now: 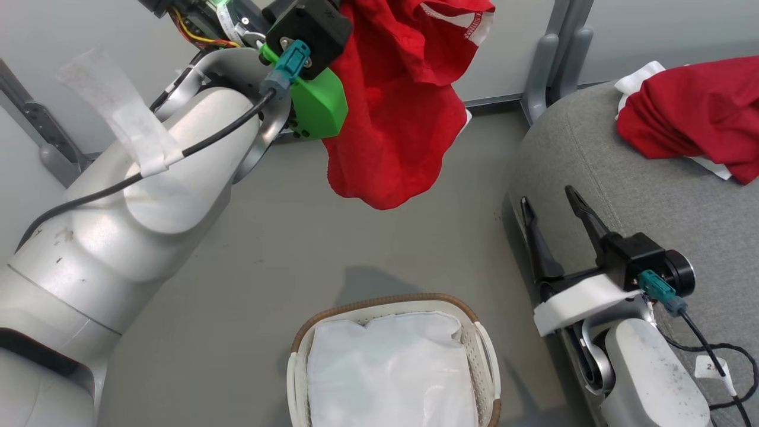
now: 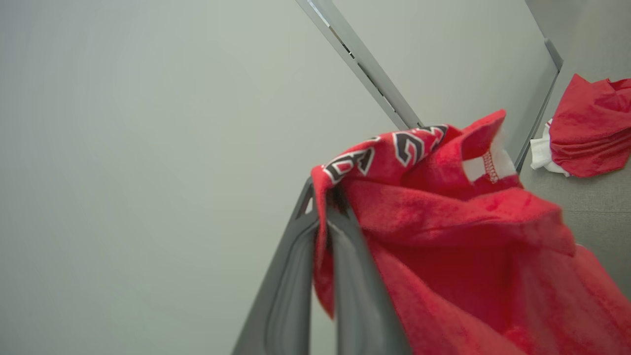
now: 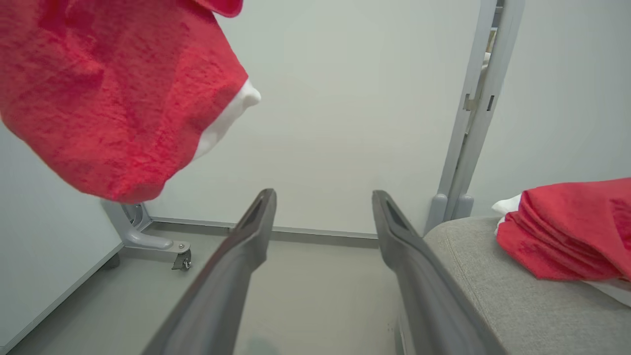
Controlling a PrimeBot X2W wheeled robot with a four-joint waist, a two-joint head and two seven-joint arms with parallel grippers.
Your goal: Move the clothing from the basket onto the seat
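A red garment [image 1: 391,107] with white trim hangs in the air above the floor, behind the basket [image 1: 379,302]. My left gripper [image 2: 325,192] is shut on its top edge beside the dark lettering, and the cloth [image 2: 468,246] drapes down to the right of the fingers. Inside the basket lies a white glossy sheet [image 1: 391,367]. Another red garment [image 1: 694,112] lies crumpled on the grey seat [image 1: 622,196] at the right. My right gripper [image 1: 548,198] stands open by the seat's near-left edge with nothing between its fingers [image 3: 246,246].
Pale wall panels stand behind, with a grey upright post [image 1: 551,59] at the seat's far corner and a foot on a caster [image 3: 153,241] to the left. My pale left forearm [image 1: 148,196] crosses the left side. Grey floor [image 1: 356,237] lies between basket and wall.
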